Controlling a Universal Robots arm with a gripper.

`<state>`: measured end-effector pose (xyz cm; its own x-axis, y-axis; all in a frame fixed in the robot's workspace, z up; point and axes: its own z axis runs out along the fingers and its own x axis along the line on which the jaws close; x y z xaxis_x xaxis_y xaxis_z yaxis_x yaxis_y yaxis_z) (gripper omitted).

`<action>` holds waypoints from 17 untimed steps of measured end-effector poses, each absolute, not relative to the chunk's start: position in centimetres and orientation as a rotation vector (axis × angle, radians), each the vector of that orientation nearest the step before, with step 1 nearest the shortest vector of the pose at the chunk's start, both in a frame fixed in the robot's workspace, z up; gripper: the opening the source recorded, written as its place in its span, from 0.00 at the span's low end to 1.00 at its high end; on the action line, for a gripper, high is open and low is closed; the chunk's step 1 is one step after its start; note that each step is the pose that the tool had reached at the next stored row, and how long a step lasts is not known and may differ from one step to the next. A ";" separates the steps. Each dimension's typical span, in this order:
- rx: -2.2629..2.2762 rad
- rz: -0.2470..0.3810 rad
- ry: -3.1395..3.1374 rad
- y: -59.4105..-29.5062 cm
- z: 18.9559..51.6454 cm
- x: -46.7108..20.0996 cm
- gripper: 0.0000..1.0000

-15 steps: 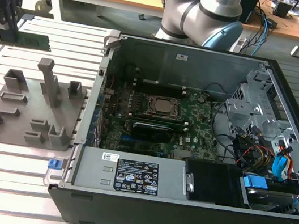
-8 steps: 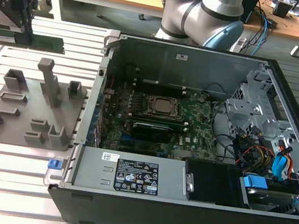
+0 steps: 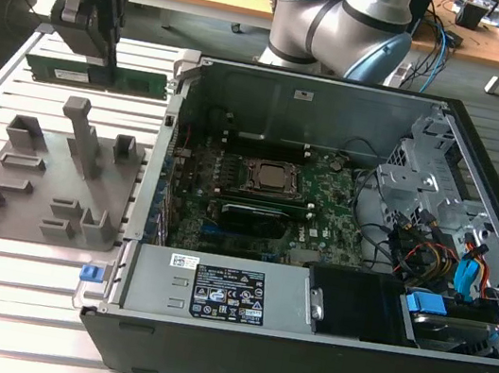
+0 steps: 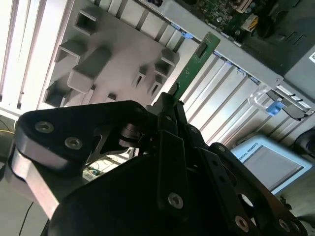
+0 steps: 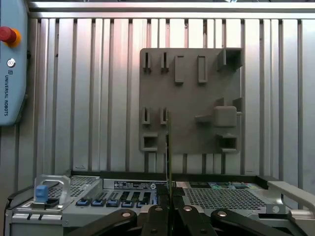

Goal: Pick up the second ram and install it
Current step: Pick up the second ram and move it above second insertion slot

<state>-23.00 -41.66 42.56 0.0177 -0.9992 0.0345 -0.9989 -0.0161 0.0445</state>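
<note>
The second ram point(image 3: 95, 77) is a long green stick held level in the air, above the far edge of the grey fixture tray point(image 3: 49, 182) on the exterior view's left. My gripper point(image 3: 100, 61) is shut on it from above, near its middle. In the second wrist view the ram point(image 4: 197, 61) juts out from between the fingers point(image 4: 170, 105) toward the case edge. The first wrist view has the ram point(image 5: 168, 147) edge-on, rising from the gripper point(image 5: 169, 199) in front of the tray point(image 5: 192, 98).
The open computer case point(image 3: 183, 70) lies to the exterior view's right of the tray, with the motherboard point(image 3: 318, 232) and CPU socket point(image 3: 268, 178) inside. Cables and drive bays point(image 3: 448, 258) fill its right end. A teach pendant point(image 5: 10, 64) lies on the slatted table.
</note>
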 end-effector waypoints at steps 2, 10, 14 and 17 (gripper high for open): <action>2.200 -0.010 -2.163 -41.7 42.6 -22.1 0.14; 2.199 -0.008 -2.162 -41.7 42.6 -19.1 0.14; 2.199 -0.007 -2.162 -41.7 42.6 -17.2 0.14; 2.198 -0.007 -2.161 -41.7 42.6 -16.0 0.14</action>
